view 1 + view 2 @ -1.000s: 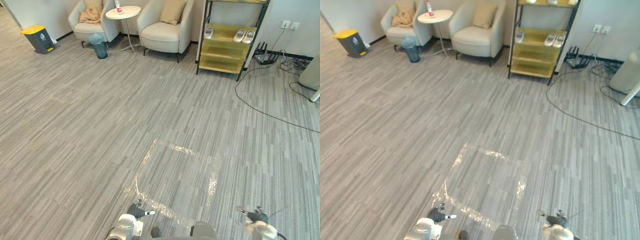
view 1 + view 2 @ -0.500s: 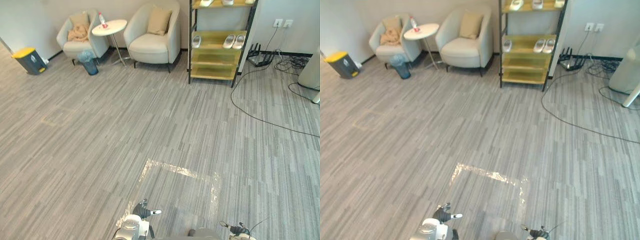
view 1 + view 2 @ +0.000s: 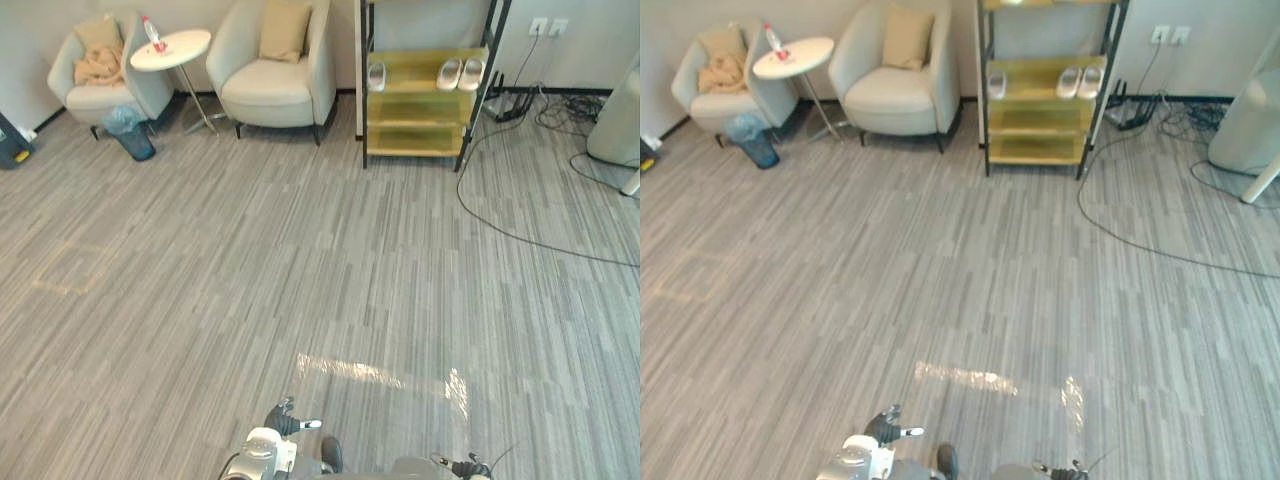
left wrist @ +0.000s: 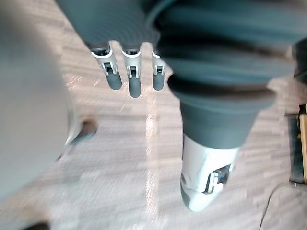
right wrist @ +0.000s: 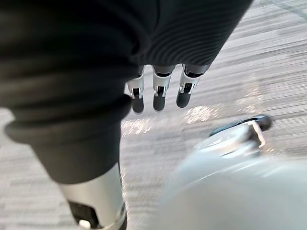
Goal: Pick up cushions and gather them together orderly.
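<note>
A tan cushion [image 3: 283, 28] stands upright against the back of the right-hand pale armchair [image 3: 268, 85] at the far wall. The left armchair [image 3: 95, 95] holds another tan cushion [image 3: 97, 33] with a crumpled tan cloth [image 3: 100, 66] in front of it. My left hand [image 3: 284, 419] hangs low at the near edge of the floor, fingers [image 4: 127, 72] straight and holding nothing. My right hand [image 3: 467, 465] also hangs low on the right, its fingers [image 5: 160, 93] straight and empty. Both hands are far from the chairs.
Between the chairs stands a round white side table [image 3: 170, 48] with a bottle, and a blue waste bin [image 3: 132, 138] beside it. A yellow shelf rack [image 3: 425, 100] holds slippers. A black cable [image 3: 520, 228] curves over the carpet at right. Shiny tape marks [image 3: 380, 373] lie close ahead.
The camera has moved: chairs and shelf rack sit nearer and further left, and the yellow-lidded bin has slid to the left edge. Both hands stay low and empty.
</note>
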{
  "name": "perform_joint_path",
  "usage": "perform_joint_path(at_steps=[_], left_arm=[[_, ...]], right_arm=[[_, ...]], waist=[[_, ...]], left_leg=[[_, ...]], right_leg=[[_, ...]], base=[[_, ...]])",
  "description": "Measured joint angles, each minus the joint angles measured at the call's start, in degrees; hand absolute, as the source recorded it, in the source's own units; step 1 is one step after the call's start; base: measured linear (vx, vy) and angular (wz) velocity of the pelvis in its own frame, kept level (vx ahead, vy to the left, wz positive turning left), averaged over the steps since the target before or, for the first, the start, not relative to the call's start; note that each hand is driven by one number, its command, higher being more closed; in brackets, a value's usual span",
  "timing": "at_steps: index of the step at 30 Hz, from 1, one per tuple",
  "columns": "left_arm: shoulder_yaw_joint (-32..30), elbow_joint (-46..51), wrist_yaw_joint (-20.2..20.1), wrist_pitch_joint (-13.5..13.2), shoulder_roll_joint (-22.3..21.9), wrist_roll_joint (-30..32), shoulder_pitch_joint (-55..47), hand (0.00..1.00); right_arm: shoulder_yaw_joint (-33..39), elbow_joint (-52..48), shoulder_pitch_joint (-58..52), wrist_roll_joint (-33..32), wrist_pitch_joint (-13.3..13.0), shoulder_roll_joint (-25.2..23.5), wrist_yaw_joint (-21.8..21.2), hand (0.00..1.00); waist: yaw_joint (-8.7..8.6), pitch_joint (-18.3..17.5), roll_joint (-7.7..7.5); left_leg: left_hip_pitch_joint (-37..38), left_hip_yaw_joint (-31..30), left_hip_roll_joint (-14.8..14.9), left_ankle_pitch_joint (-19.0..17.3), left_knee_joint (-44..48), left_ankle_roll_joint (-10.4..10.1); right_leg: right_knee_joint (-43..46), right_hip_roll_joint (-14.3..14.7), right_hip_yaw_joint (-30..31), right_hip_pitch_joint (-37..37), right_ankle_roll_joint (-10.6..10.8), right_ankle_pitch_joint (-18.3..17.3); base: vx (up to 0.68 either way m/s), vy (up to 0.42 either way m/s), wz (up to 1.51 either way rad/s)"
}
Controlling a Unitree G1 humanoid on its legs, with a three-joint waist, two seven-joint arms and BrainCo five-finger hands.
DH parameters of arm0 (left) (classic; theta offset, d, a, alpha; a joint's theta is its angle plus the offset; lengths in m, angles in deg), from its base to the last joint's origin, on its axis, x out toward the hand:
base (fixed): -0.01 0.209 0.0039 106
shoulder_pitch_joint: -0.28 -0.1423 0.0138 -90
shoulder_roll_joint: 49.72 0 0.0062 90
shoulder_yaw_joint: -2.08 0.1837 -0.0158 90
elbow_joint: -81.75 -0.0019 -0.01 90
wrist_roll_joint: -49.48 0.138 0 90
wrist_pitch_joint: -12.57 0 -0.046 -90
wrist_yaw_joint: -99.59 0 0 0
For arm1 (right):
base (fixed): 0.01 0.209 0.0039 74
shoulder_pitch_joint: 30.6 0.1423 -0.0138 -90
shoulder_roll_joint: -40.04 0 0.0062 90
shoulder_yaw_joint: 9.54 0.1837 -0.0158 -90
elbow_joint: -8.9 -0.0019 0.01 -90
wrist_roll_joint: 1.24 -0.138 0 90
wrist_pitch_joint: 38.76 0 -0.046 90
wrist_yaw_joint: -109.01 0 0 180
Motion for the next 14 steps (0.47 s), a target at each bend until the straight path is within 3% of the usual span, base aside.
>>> perform_joint_path(at_steps=[3,4,5,6,7,10,14], left_arm=[[0.0,0.0,0.2,0.0,0.4,-0.3,0.1,0.0],[0.6,0.0,0.2,-0.1,0.6,-0.8,-0.2,0.0],[1.3,0.2,0.2,-0.1,1.4,-1.0,-0.3,0.0],[1.5,0.1,0.2,-0.2,1.8,-0.9,-0.2,0.0],[1.6,-1.0,0.2,0.0,0.8,-0.9,0.1,0.0],[1.6,-1.4,0.0,-0.1,-1.3,-0.9,-0.4,0.0],[1.5,-2.2,0.0,-0.1,-1.3,-0.9,0.0,0.0]], right_arm=[[0.0,-1.0,0.4,0.0,-0.2,0.5,0.0,0.0],[0.1,-1.3,0.3,0.0,-0.2,0.4,0.1,0.0],[0.1,-1.2,0.2,0.0,-0.2,-0.3,0.1,0.0],[0.2,-1.1,0.2,-0.1,-0.2,-0.7,0.1,0.0],[0.9,0.0,0.2,-0.1,-0.2,-0.7,0.0,0.0],[1.9,1.3,0.2,-0.2,-0.2,0.5,0.1,0.0],[2.9,1.3,-1.1,-0.9,-0.3,0.5,0.1,0.0]], waist=[[-0.39,-0.3,1.25],[-0.6,-0.3,1.46],[-0.58,-0.5,-0.17],[-0.57,-0.4,-0.66],[-0.86,-1.1,0.71],[-0.57,-2.4,2.8],[-0.64,-2.8,2.8]], left_leg=[[1.7,-1.7,1.8,-0.1,-0.4,-0.2],[2.5,-2.2,2.8,-0.5,-0.4,-0.8],[3.3,-3.0,2.5,-1.2,-0.3,-2.0],[3.5,-3.2,2.3,-1.5,-0.3,-2.3],[3.9,-4.5,3.9,-2.0,-0.2,-2.9],[4.7,-4.4,6.8,-2.2,-0.2,-3.1],[5.5,-4.4,8.3,-1.7,0.6,-3.8]], right_leg=[[-8.4,0.9,-3.5,-3.1,-1.5,-0.6],[-16.3,2.0,-3.9,-3.2,-1.8,1.1],[-24.8,1.8,-4.0,-2.9,-2.4,8.5],[-25.2,1.7,-3.6,-2.9,-0.8,9.4],[-24.9,3.1,-4.5,-2.5,-1.5,9.5],[-29.9,6.1,-4.6,1.0,-2.8,10.9],[-34.0,8.1,-3.7,3.5,-3.7,12.3]], base=[[0.28,-0.043,0.26],[0.25,-0.121,0.31],[0.26,-0.14,0.3],[0.27,-0.186,0.28],[0.25,-0.194,0.09],[0.21,-0.168,-0.19],[0.13,-0.095,-0.24]])
